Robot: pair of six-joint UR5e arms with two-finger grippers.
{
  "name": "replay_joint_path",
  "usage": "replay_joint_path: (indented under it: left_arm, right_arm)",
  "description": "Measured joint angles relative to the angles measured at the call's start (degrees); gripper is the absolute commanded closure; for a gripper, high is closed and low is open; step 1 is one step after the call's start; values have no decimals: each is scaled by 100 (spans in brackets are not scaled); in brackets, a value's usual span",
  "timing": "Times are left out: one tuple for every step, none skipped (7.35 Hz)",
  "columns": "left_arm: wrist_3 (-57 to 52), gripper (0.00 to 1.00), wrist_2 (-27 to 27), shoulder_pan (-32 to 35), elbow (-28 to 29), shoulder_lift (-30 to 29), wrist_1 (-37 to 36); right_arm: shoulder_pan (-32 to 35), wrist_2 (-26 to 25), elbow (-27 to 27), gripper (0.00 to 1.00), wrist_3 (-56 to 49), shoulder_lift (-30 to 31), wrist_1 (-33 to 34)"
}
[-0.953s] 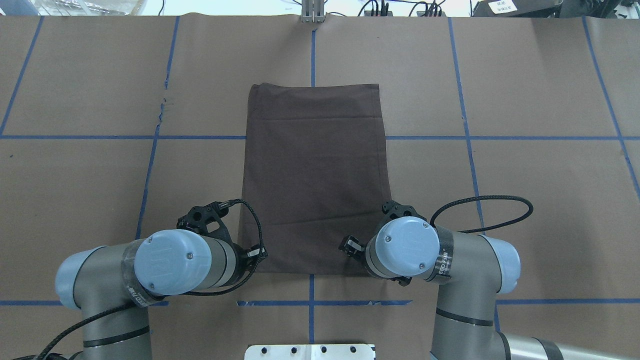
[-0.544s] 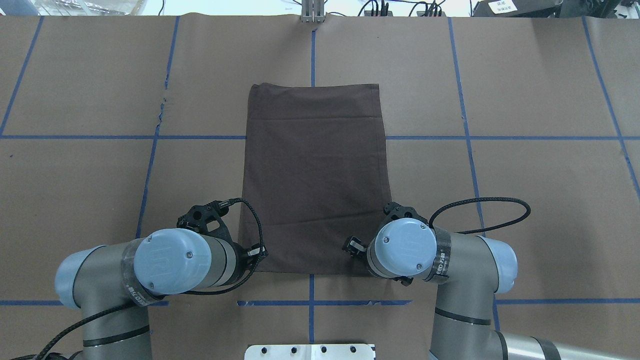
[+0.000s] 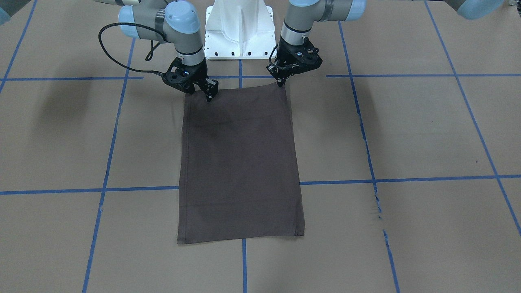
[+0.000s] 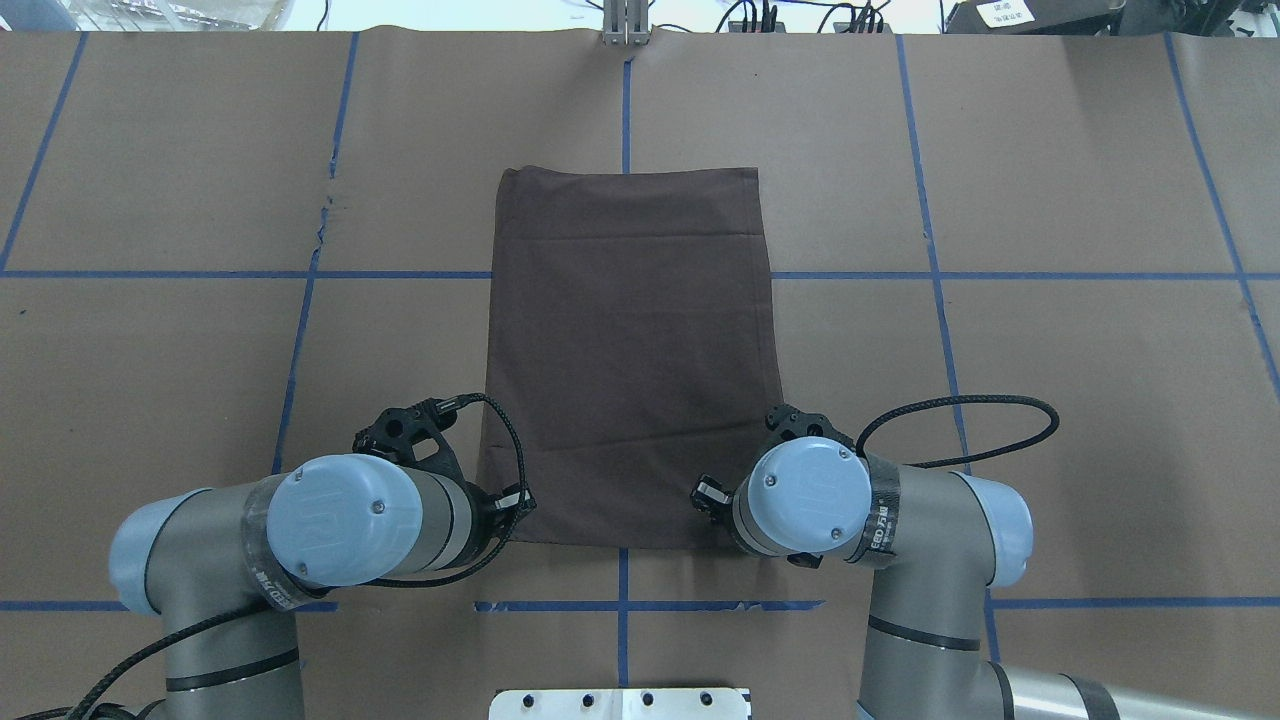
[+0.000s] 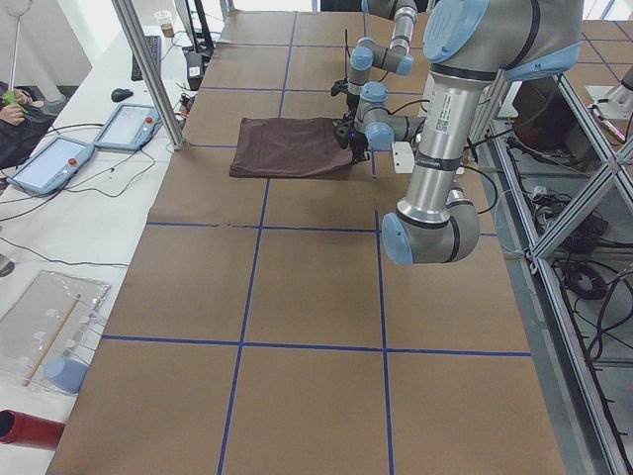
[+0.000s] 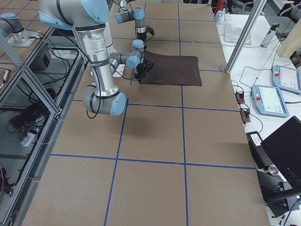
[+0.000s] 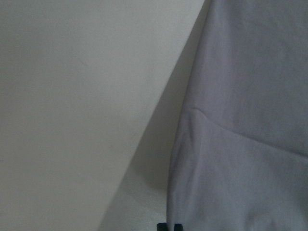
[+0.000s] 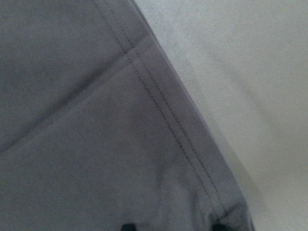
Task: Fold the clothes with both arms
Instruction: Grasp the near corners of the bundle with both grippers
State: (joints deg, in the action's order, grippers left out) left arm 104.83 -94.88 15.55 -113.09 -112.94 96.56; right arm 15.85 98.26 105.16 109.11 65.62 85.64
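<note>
The dark brown T-shirt (image 3: 240,162) lies flat on the table, folded into a tall rectangle; it also shows in the overhead view (image 4: 630,350). My left gripper (image 3: 281,84) is at the shirt's near corner on my left, fingertips pinched together on the cloth (image 7: 240,120). My right gripper (image 3: 210,96) is at the other near corner, its fingertips apart on either side of the stitched hem (image 8: 163,125). In the overhead view both wrists hide the fingers. Collar, labels and lettering are hidden.
Brown paper with blue tape lines (image 4: 200,274) covers the table. The white pedestal base (image 3: 238,28) stands just behind the shirt's near edge. Tablets and cables lie on a side bench (image 5: 59,163) beyond the far table edge.
My right wrist has shifted slightly toward the shirt's near corner and the robot's base. My left arm and the shirt have stayed almost still.
</note>
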Motion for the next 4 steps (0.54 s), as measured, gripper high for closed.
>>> replay_joint_path:
  left_arm:
    - [2,100,-2,1,-6,-2,-14]
    - [2,100,-2,7,-9,0,-19]
    - [3,100,-1,15,-11,2,-28]
    - [2,100,-2,22,-11,-1,-52]
  right_arm:
    - [-1,-2,3,100,-10,-2,4]
    - [-2,-9,4,100,-16,-8,4]
    - [4,-23,10,100,-18,-26,6]
    - [7,-51,15,100,-15,-49,10]
